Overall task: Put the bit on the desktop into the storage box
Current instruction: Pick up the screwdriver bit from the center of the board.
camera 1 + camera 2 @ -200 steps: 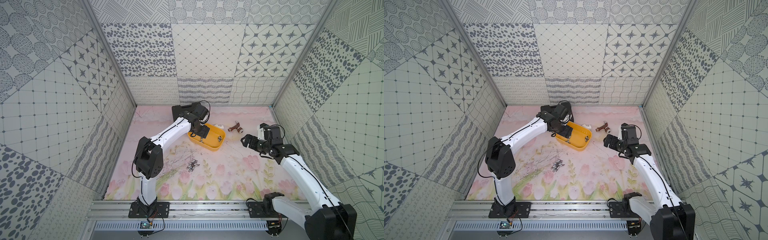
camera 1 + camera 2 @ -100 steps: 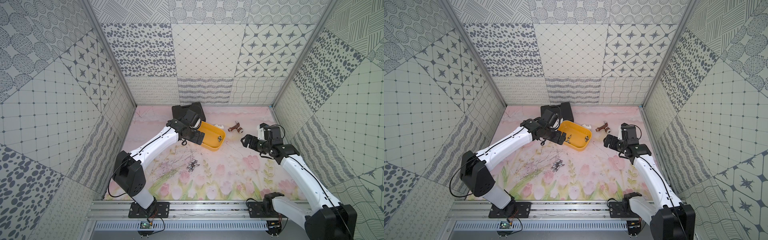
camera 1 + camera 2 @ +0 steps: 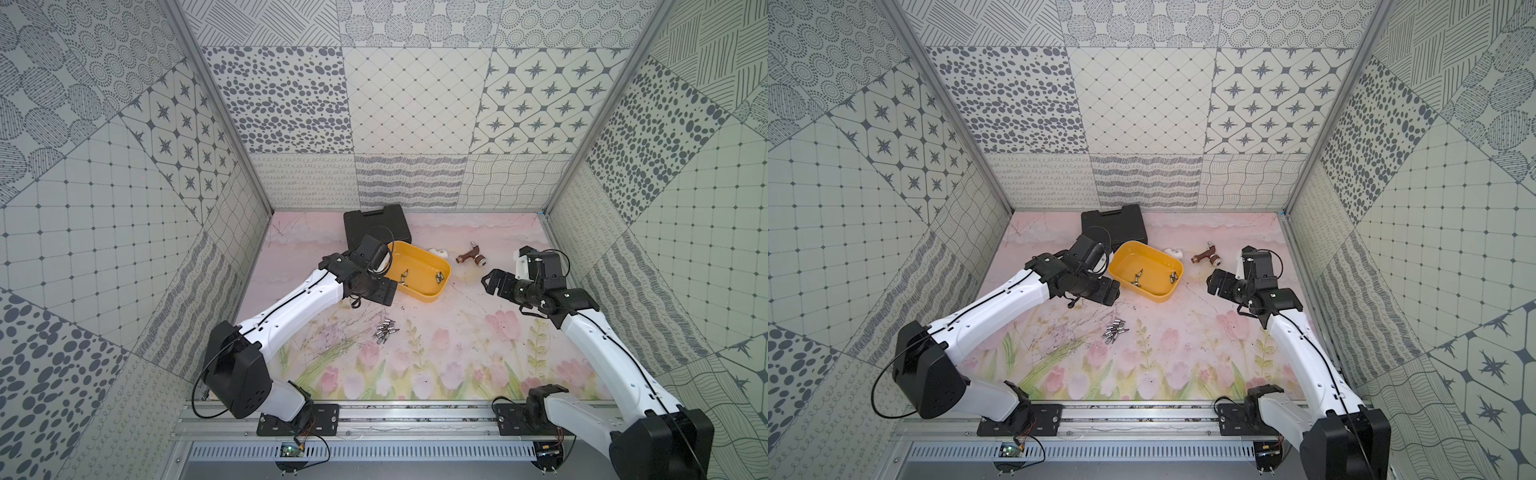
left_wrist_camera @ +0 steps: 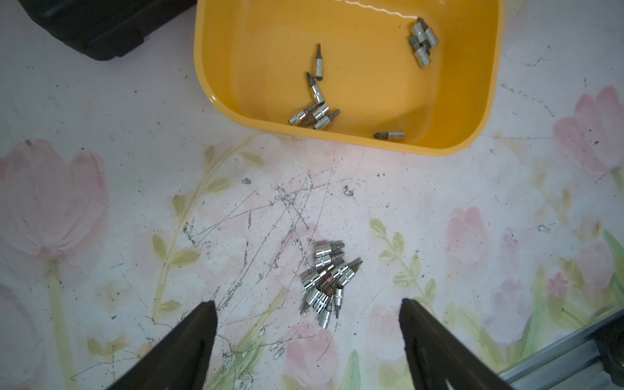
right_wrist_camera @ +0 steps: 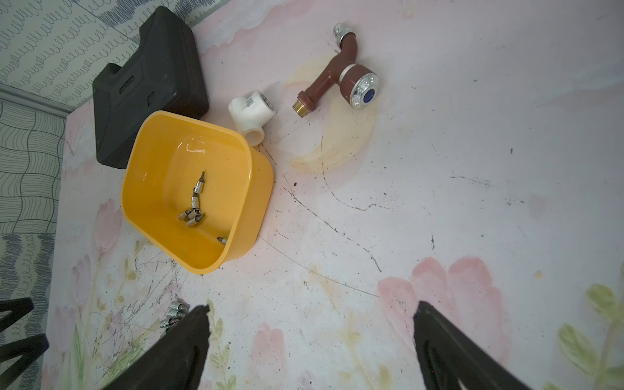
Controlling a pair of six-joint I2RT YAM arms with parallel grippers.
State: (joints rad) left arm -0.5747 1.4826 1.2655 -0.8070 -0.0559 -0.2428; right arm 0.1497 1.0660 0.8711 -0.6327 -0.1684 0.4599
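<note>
- Bits (image 4: pixel 329 277) are lying heaped on the desktop (image 4: pixel 439 202), near the yellow storage box (image 4: pixel 479 111).
- Left gripper (image 4: pixel 307 302) is hovering near them, jaws wide, holding nothing.
- Right gripper (image 5: pixel 312 307) is gaping wide, empty.

**Left arm drawn back off the storage box**

A second ago the left gripper (image 3: pixel 384 291) hung over the storage box (image 3: pixel 424 296) and hid part of it in both top views. It has since pulled back toward the front-left corner of the desk (image 3: pixel 465 340). It now sits just outside the box, over bare desk between the box and the pile of bits (image 3: pixel 385 332). The left arm (image 3: pixel 299 303) has dropped lower, its elbow swung out toward the left edge. The box's whole inside now shows, with bits (image 3: pixel 439 277) lying in it.
</note>
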